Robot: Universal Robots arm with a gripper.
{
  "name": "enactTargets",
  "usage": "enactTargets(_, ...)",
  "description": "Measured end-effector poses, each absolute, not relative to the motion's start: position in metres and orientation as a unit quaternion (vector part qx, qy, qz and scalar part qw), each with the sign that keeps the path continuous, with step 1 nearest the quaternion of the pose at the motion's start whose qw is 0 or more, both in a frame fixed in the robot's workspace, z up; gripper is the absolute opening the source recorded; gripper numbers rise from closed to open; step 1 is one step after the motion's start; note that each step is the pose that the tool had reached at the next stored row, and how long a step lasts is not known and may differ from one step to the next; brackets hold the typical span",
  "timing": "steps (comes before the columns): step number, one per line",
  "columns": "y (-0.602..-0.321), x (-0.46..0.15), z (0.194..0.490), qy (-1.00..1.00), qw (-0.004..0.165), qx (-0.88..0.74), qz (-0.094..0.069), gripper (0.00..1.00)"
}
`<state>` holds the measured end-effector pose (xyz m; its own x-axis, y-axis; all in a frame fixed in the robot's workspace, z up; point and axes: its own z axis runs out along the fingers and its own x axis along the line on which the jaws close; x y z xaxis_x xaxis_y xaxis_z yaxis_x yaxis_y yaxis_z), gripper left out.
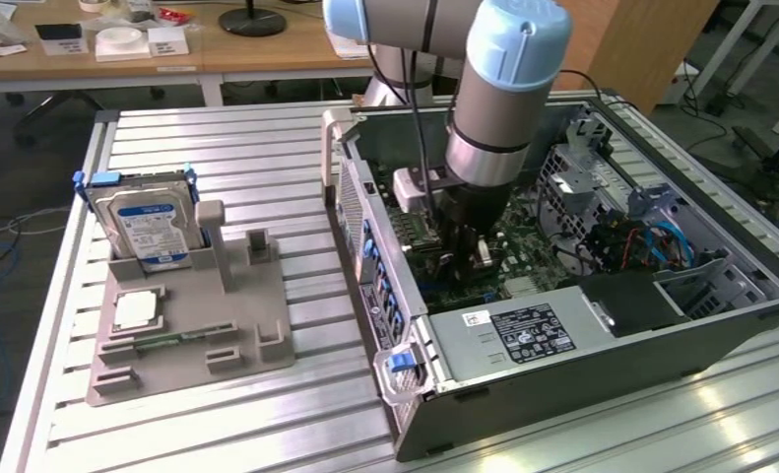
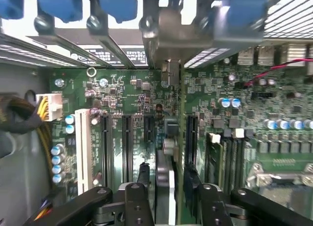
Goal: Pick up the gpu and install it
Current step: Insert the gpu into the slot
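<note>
Thin flat black gpu card (image 2: 166, 179) seen edge-on, upright betw. black gripper (image 2: 168, 196) fingers (image 2: 142, 179), slightly parted; grasp can't be told. Open grey PC case (image 1: 600, 379) at frame centre-right.

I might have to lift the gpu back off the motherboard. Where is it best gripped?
Probably by its upper long edge, coming straight down from above. The gpu stands on edge on the motherboard, thin across, with slots close alongside, so only that top edge looks free for a pinch across its faces.
</note>
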<state>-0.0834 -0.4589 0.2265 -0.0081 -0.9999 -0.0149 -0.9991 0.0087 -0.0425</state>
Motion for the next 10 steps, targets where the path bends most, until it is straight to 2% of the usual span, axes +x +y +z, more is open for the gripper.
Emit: enactTargets(10, -0.459, -0.083, 0.268, 0.710, 0.022, -0.704, -0.012, 0.42)
